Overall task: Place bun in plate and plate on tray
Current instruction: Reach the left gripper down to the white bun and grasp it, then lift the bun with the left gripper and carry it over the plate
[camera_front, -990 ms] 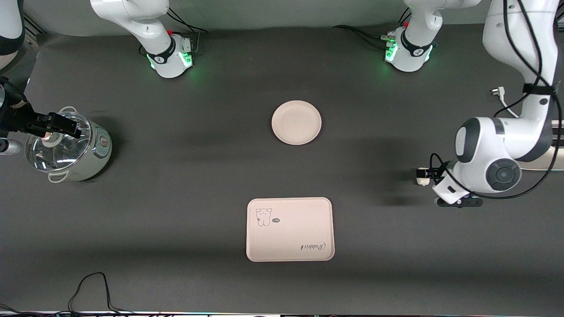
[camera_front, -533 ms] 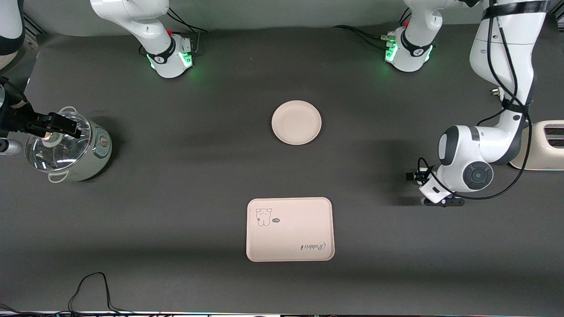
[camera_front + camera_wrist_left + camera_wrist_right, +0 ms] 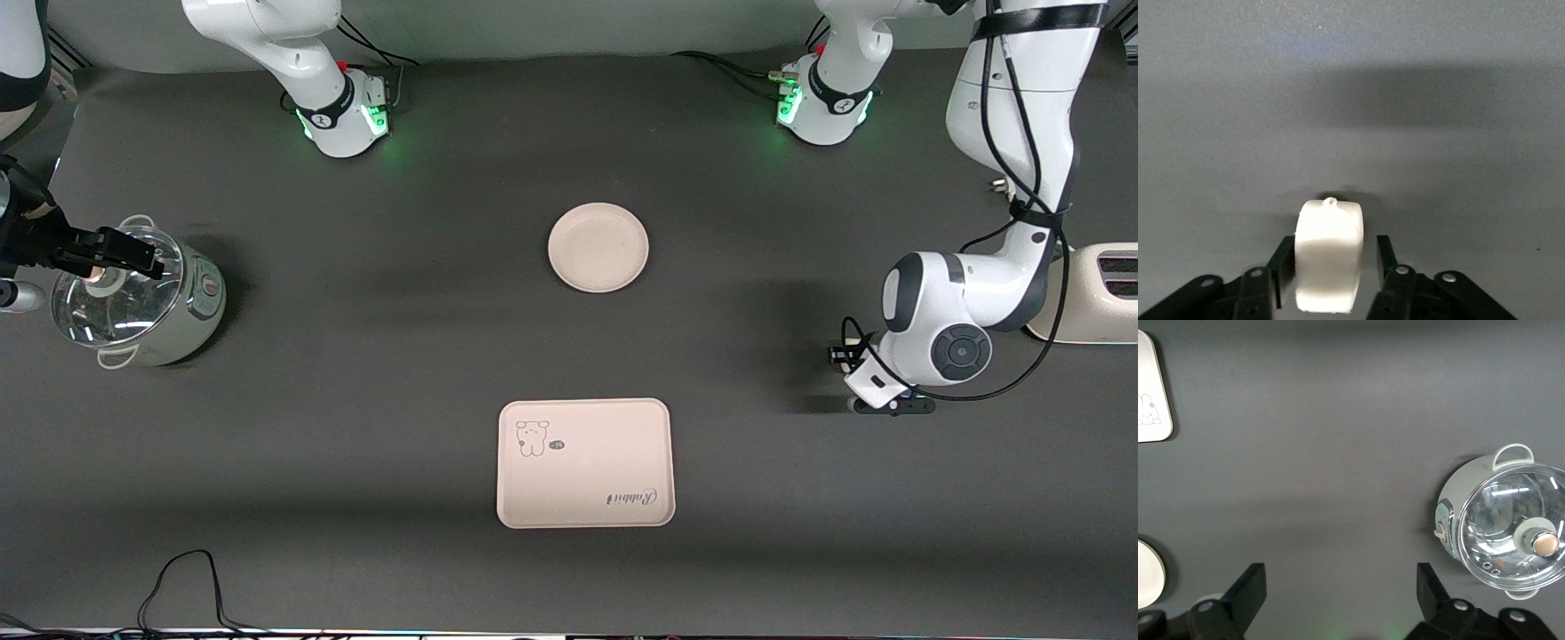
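The tray (image 3: 585,463) lies nearest. The left pincer (image 3: 1328,277) sits low at the left arm's end, its fingers (image 3: 1386,255) hugging the bun (image 3: 1329,257). The plate (image 3: 597,247) lies farther. The right pincer (image 3: 1338,590) hangs wide open, holding nothing, over the pot (image 3: 138,293).

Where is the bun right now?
The bun sits between the left hand's fingers, low at the table toward the left arm's end, beside the toaster; the front view hides it.

One bun (image 3: 1329,253), one plate (image 3: 597,247), one tray (image 3: 584,463), one pot (image 3: 142,295)
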